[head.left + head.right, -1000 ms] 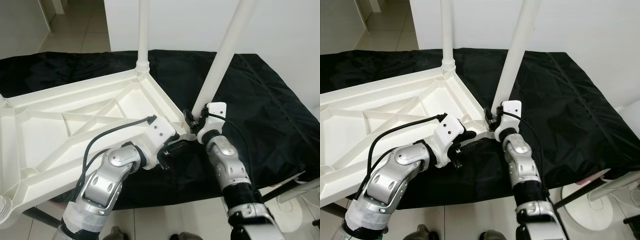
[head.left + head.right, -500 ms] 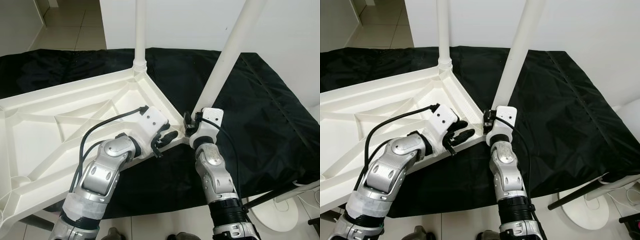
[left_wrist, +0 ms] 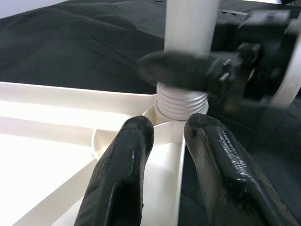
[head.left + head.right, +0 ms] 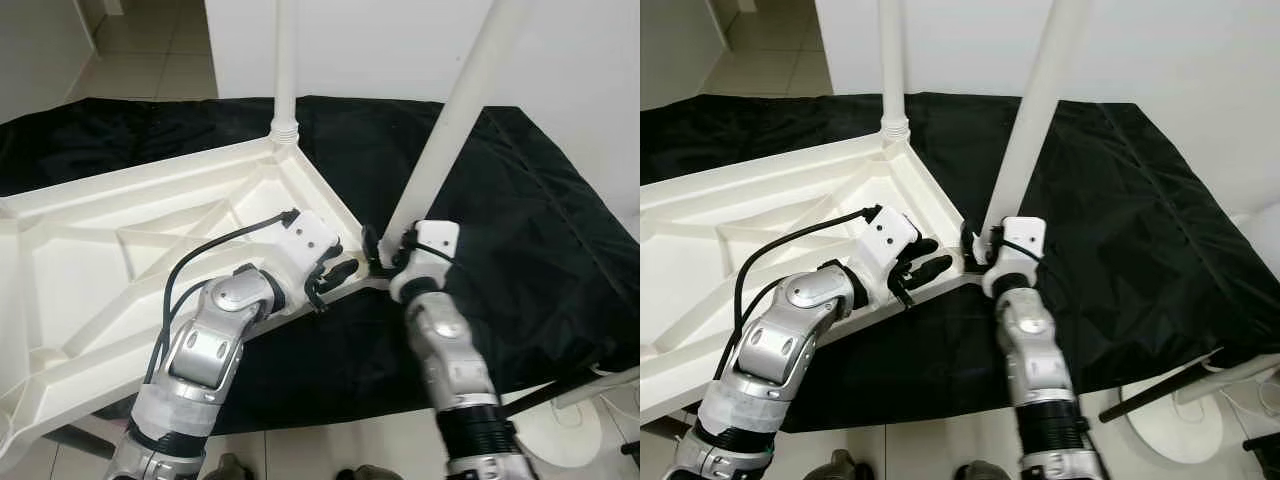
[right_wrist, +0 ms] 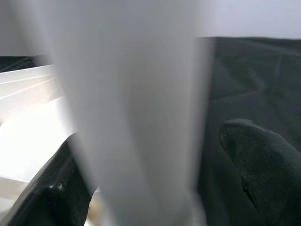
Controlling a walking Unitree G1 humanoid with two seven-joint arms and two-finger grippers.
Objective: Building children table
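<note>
At the near edge, pale floor tiles (image 4: 300, 445) are seen beneath the overhang of a black cloth (image 4: 520, 230) that is spread as the work surface. On it an upturned white plastic tabletop (image 4: 110, 260) is laid, ribbed underside up. The left gripper (image 4: 335, 278) is held at its near corner, fingers slightly parted and closed on nothing. Just beside it, the right gripper (image 4: 380, 258) is set around the base of a tilted white table leg (image 4: 450, 130) at the ribbed corner socket (image 3: 181, 101); the fingers appear open around it, though the wrist view is blurred. Farther back, a second leg (image 4: 286, 60) is stood upright in the far corner. Beyond are a white wall (image 4: 380, 45) and tiled floor.
</note>
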